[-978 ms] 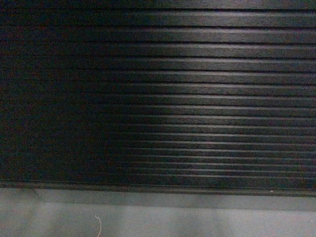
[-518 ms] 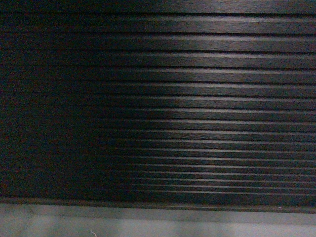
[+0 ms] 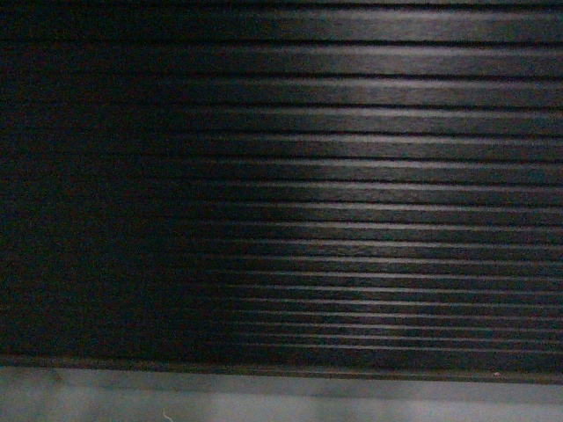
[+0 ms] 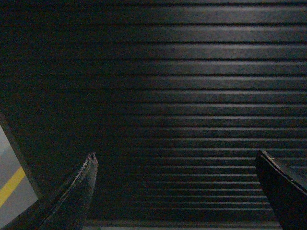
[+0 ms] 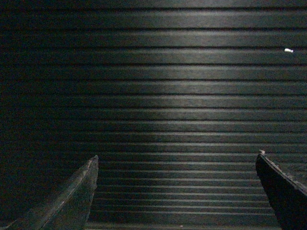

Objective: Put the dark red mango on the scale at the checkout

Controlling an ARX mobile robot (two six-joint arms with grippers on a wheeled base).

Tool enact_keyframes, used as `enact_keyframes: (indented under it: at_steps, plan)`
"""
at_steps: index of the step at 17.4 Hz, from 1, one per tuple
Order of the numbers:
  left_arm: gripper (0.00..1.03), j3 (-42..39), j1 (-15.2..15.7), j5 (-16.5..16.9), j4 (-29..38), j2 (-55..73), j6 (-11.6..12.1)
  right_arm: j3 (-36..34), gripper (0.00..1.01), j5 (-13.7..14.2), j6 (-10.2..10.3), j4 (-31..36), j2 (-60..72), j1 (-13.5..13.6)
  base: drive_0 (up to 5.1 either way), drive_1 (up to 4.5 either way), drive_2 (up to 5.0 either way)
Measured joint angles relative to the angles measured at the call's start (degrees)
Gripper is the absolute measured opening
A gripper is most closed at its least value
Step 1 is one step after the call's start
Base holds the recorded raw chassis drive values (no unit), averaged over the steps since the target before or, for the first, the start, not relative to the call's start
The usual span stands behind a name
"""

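The ribbed, slatted dark front of the checkout (image 3: pixel 352 193) fills all three views at close range. The same slats of the checkout (image 4: pixel 182 96) lie ahead in the left wrist view, where my left gripper (image 4: pixel 175 155) is open with nothing between its fingers. My right gripper (image 5: pixel 176 155) is open too, empty, facing the checkout (image 5: pixel 172 96). The dark red mango and the scale are out of view. Neither gripper shows in the head view.
A strip of grey floor (image 3: pixel 281 400) runs under the counter's base. In the left wrist view the counter's left edge meets grey floor with a yellow line (image 4: pixel 10 186). A small white speck (image 5: pixel 288 50) sits on a slat at the right.
The head view has shifted: the floor strip has shrunk toward the bottom edge and the slats fill more of the frame, so the counter front is closer.
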Motion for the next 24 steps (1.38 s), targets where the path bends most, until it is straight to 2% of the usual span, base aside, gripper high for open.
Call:
enact_keyframes:
  at_steps: [24]
  plan:
    - [0.98, 0.00, 0.00, 0.04, 0.11, 0.00, 0.04, 0.00, 0.98, -0.02, 0.02, 0.09, 0.00, 0.00, 0.0, 0.00, 0.0]
